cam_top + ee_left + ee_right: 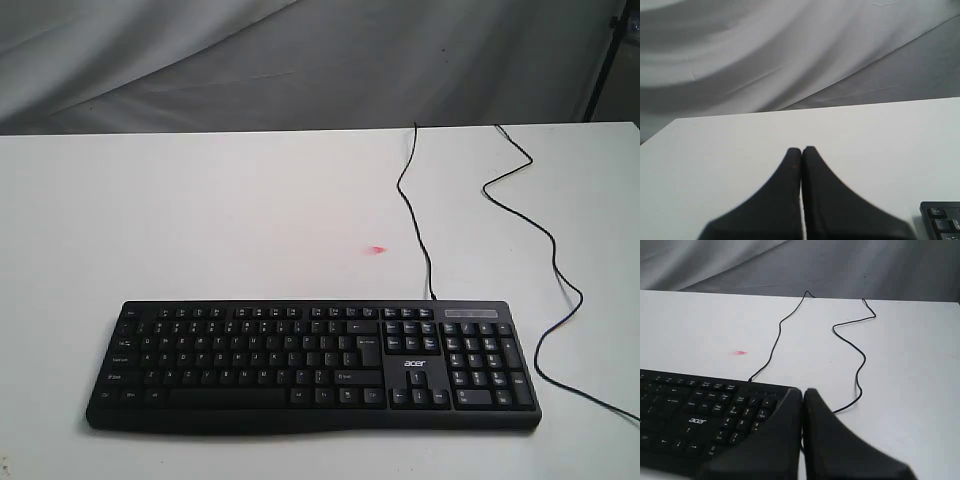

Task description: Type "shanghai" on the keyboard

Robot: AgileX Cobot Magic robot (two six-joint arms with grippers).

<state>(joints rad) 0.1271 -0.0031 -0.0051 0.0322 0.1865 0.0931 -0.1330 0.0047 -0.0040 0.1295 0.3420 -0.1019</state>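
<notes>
At the near edge of the white table (200, 220), the keyboard (310, 365) lies flat and square to the exterior camera, with its letter block on the left, its number pad on the right and a white "acer" logo (414, 363) between them. It looks like a stiff, light plastic slab, so it is likely to skate on the smooth tabletop if pushed sideways. It is not something to pick up. The place to touch it is the middle of a single keycap, pressed straight down and released, because the keys probably have short, springy travel and sit close enough together that an off-centre tip could catch a neighbour. All the letters needed should sit in the left block (the legends are too small here to read one by one). A thin black cable (415, 210) leaves the keyboard's back edge and runs away across the table. A second cable (540, 220) loops past its right end, clear of the keys. A small red mark (377, 250) sits on the table behind the keyboard, and grey cloth (300, 60) hangs beyond the far edge. The left gripper (801, 150) has its fingers pressed together on nothing, over bare table just off the keyboard's left corner. The right gripper (803, 391) is pressed together likewise, near the number-pad end. Neither arm shows in the exterior view.
</notes>
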